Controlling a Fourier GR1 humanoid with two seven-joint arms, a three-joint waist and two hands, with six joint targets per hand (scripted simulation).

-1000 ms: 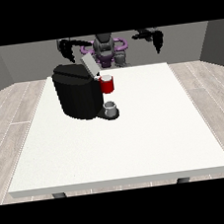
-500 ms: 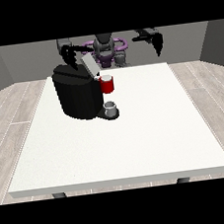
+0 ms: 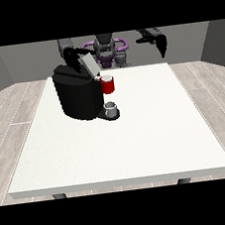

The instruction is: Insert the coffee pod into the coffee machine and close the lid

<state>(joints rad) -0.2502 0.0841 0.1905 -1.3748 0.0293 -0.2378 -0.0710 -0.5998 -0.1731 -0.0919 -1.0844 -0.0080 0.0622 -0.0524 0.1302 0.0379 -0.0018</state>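
The lid (image 3: 89,65) is raised on the coffee machine (image 3: 77,91); the hand at the view's left (image 3: 71,59) is placed behind it, finger state indiscernible; pressing down is needed next

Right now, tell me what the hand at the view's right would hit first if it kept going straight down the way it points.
Likely the white table. That hand hangs fingers-down near the far edge, with nothing showing beneath it; depth is unclear.

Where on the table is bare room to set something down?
The table is bare across its near half and right of the coffee machine. Crowded at far left: the machine, the red thing at the machine, a grey thing at its base, and a robot hand above it.
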